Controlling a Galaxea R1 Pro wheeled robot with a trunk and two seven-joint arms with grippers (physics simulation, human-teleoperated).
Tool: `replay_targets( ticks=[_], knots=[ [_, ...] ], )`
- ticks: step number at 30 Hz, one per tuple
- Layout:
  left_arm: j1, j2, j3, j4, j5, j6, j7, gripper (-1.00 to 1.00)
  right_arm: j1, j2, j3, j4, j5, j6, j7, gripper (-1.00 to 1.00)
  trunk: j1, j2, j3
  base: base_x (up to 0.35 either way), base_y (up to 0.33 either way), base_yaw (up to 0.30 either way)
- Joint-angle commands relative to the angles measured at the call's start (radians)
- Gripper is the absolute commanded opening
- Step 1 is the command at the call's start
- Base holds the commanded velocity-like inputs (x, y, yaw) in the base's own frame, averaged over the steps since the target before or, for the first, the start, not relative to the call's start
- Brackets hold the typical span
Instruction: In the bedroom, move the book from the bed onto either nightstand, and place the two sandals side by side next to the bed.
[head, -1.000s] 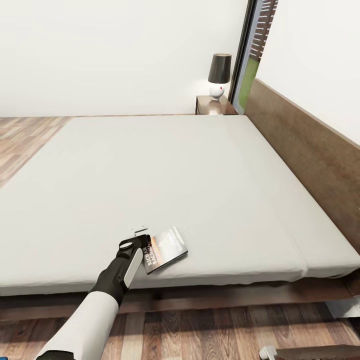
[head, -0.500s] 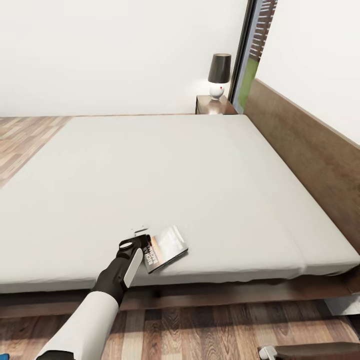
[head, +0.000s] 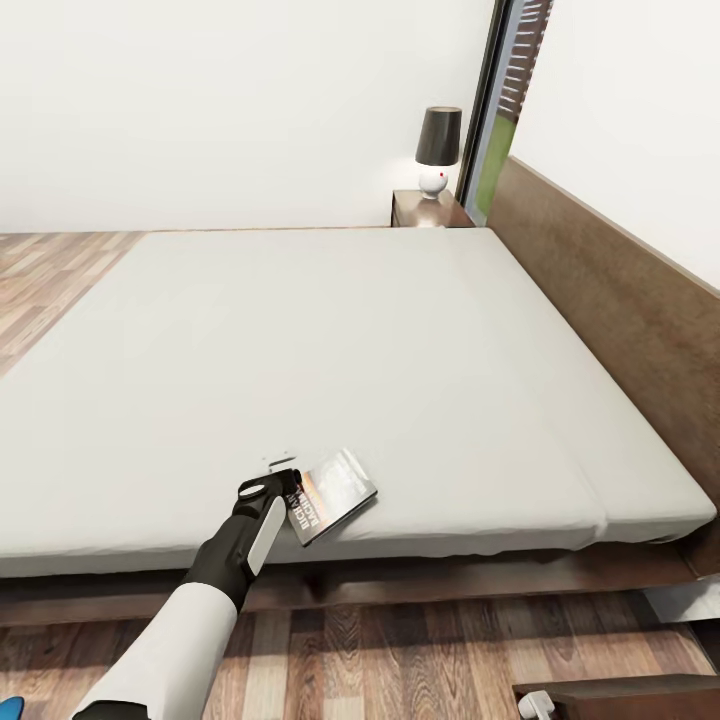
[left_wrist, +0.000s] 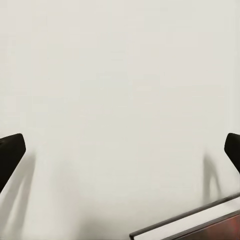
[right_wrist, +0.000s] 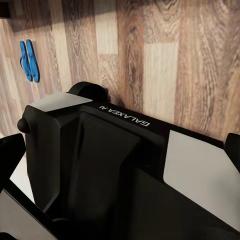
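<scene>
Off-white mattress covers most of the bed, whose dark wooden headboard runs along one side. The book lies flat on the mattress close to the bed's near edge, well apart from the headboard. The left gripper sits at the book's top end; in the left wrist view its two dark fingertips stand wide apart over the pale mattress, with a corner of the book low between them, so the fingers are spread open and hold nothing. Beyond the bed's far corner by the headboard stands a nightstand carrying a lamp. The right wrist view looks past the robot's dark body to the wood-plank floor, where two blue sandals lie side by side. The right gripper's fingers are open.
</scene>
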Motion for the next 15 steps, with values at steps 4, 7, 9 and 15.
replay_targets(
  ticks=[4, 7, 9, 15],
  knots=[
    [0.0, 0.0, 0.001, -0.002, 0.008, 0.003, 0.005, 1.0, 0.0, 0.0, -0.009, -0.002, 0.009, 0.009, 0.006, 1.0, 0.0, 0.0, -0.001, 0.0, 0.0, 0.0],
    [0.0, 0.0, 0.001, -0.002, 0.008, 0.003, 0.005, 1.0, 0.0, 0.002, -0.009, -0.002, 0.01, 0.009, 0.009, 1.0, 0.0, 0.0, -0.001, 0.0, 0.0, 0.0],
    [0.0, 0.0, 0.001, -0.002, 0.008, 0.003, 0.005, 1.0, 0.0, 0.002, -0.009, -0.002, 0.01, 0.009, 0.01, 1.0, 0.0, 0.0, -0.001, 0.0, 0.0, 0.0],
    [0.0, 0.0, 0.001, -0.002, 0.008, 0.003, 0.005, 1.0, 0.0, 0.001, -0.01, -0.002, 0.008, 0.009, 0.01, 1.0, 0.0, 0.0, -0.001, 0.0, 0.0, 0.0]
  ],
)
